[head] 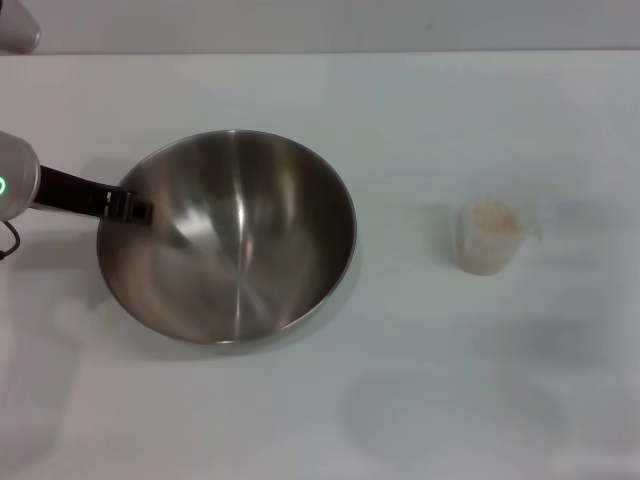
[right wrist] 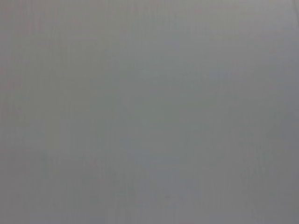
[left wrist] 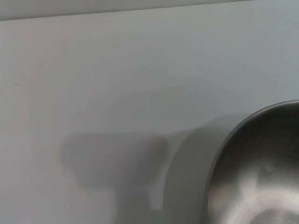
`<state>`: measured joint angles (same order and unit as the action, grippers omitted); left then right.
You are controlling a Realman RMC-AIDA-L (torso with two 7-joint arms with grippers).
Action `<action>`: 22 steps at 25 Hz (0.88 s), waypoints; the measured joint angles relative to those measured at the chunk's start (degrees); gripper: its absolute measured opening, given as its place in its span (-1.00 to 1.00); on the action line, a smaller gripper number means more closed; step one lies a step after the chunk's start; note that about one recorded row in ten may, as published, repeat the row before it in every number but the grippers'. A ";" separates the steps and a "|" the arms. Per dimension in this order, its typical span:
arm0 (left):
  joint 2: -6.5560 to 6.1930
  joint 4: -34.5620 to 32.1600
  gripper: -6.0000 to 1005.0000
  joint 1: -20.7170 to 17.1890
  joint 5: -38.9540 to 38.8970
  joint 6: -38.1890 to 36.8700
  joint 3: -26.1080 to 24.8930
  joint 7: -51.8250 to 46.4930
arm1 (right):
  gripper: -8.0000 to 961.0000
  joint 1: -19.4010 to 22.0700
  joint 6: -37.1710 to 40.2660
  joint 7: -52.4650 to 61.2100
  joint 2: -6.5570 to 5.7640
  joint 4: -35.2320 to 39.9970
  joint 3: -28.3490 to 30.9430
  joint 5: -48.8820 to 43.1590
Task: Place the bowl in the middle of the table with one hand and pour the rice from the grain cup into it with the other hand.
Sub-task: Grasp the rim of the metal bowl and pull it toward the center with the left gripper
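While the left end effector [head: 135, 208] closes around the steel bowl's [head: 240, 250] left rim, the grain cup [head: 489, 238] of rice [head: 492, 217] stands well apart on the white desk [head: 400, 400].

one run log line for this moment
left gripper on bowl rim | grain cup with rice upright, untouched | right gripper out of view

Behind the far edge of the worktop [head: 400, 100] runs a plain grey wall strip [head: 330, 25]. At its left end stands a pale rounded object [head: 15, 28], only partly in view. I cannot tell what it is.
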<state>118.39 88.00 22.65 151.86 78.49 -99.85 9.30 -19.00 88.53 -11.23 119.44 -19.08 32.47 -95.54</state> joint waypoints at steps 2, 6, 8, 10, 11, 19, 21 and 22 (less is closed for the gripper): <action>-0.11 -0.56 0.22 0.46 0.13 0.23 0.62 0.27 | 0.05 0.09 1.29 -0.01 0.02 0.07 -0.07 -0.07; -0.10 -1.29 -0.32 1.45 0.93 0.91 2.38 0.80 | 0.05 0.29 2.06 -0.02 0.05 0.10 -0.18 -0.08; -0.09 -1.95 -0.50 2.14 1.20 1.26 2.75 0.88 | 0.05 0.37 2.15 -0.02 0.06 0.10 -0.20 -0.09; -0.05 -2.28 -0.67 2.53 1.20 1.42 2.64 0.74 | 0.05 0.39 2.16 -0.02 0.04 0.12 -0.22 -0.09; -0.03 -2.28 -0.71 2.57 1.21 1.41 2.57 0.65 | 0.05 0.39 2.16 -0.02 0.02 0.15 -0.22 -0.09; 0.05 -2.04 -0.88 3.01 1.39 0.25 2.99 1.09 | 0.05 0.36 2.18 -0.02 -0.08 0.34 -0.22 -0.09; 0.10 -2.13 -0.88 3.13 1.29 -0.57 3.26 1.21 | 0.05 0.36 2.18 -0.02 -0.09 0.45 -0.22 -0.09; 0.10 -2.17 -0.88 3.16 1.17 -1.09 3.39 1.24 | 0.05 0.36 2.18 -0.02 -0.09 0.54 -0.22 -0.09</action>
<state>118.49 85.83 25.82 153.03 77.41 -96.46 10.54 -18.63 90.71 -11.25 119.35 -18.54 32.25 -95.63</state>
